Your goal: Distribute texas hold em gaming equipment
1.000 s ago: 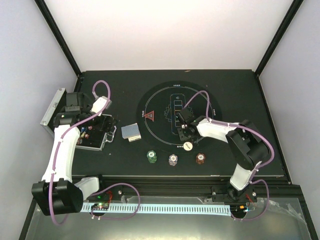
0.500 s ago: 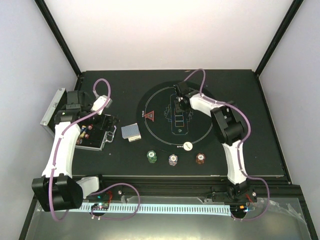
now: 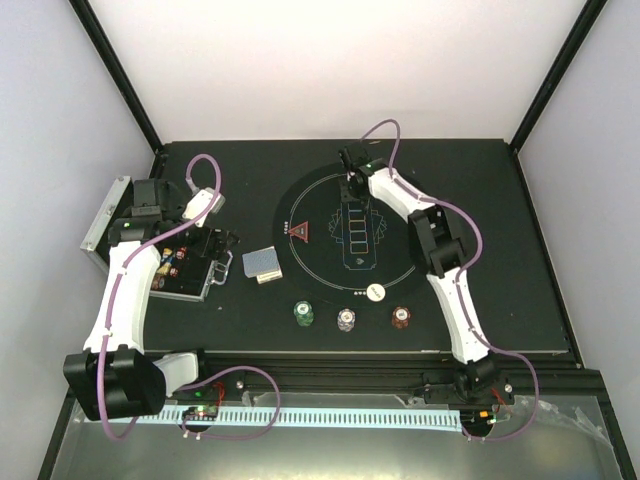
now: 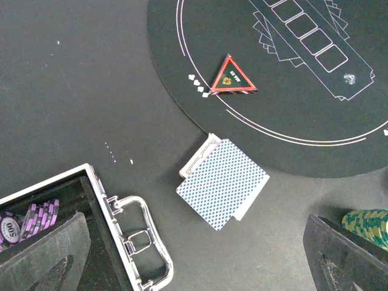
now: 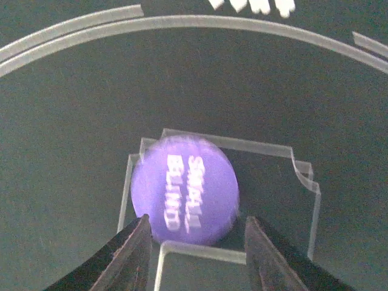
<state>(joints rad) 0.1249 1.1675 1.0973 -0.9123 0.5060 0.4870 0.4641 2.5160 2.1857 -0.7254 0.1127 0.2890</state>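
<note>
My right gripper (image 3: 352,184) hangs over the far edge of the round black mat (image 3: 400,255). In the right wrist view its fingers (image 5: 130,254) stand slightly apart around the lower edge of a blurred purple "SMALL BLIND" disc (image 5: 185,189), with a gap on the right side. My left gripper (image 4: 194,267) is open and empty above the case's edge. The grey-blue card deck (image 4: 223,183) lies beside the mat, and the red triangle marker (image 4: 231,77) lies on the mat. Green (image 3: 303,314), pale purple (image 3: 346,320) and red-brown (image 3: 400,318) chip stacks stand near the front. A white disc (image 3: 375,292) lies on the mat's near rim.
The open metal case (image 3: 180,268) sits at the left with purple chips (image 4: 36,218) inside, its handle (image 4: 136,242) toward the cards and its silver lid (image 3: 103,215) leaning outward. Walls close the table on three sides.
My right arm has swung from the mat's near edge by the white disc to its far edge. The left arm has barely moved.
</note>
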